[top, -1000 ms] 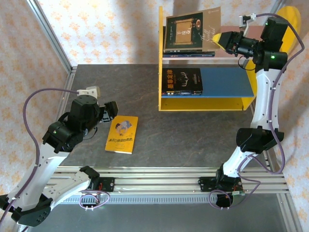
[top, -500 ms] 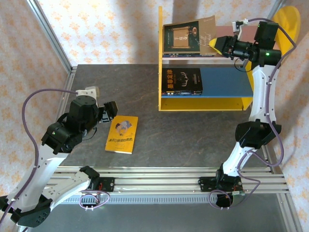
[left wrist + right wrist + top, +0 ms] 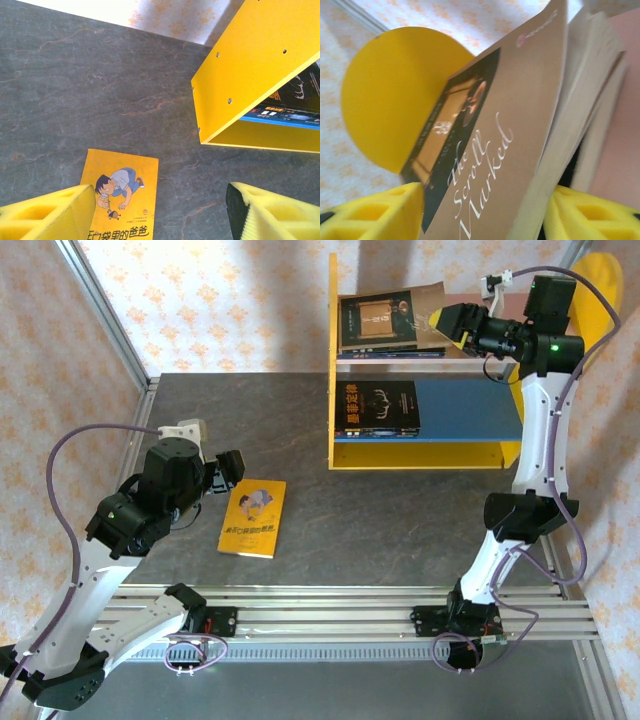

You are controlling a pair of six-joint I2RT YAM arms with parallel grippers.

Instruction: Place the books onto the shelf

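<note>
The shelf [image 3: 333, 360] stands at the back of the table, with a round-topped yellow side panel [image 3: 390, 95] and a blue lower board [image 3: 470, 410]. A brown and black book [image 3: 385, 320] lies on a stack on the upper pink board [image 3: 625, 125]. My right gripper [image 3: 447, 322] is at that book's right edge, open. The tilted book [image 3: 495, 145] stands between its spread jaws [image 3: 485, 210]. A dark book [image 3: 378, 408] rests on the lower board. The yellow cartoon book [image 3: 253, 517] lies flat on the table. My left gripper [image 3: 160, 205] hovers open high above the table.
Patterned walls and metal frame posts [image 3: 105, 315] close in the table at the back and the left. The grey tabletop [image 3: 400, 510] runs from the yellow book to the shelf. The shelf's yellow side panel [image 3: 250, 75] stands ahead and to the right of my left gripper.
My right gripper's jaws have spread apart from the brown book. That book has settled lower onto the stack on the upper board. The left arm has not moved.
</note>
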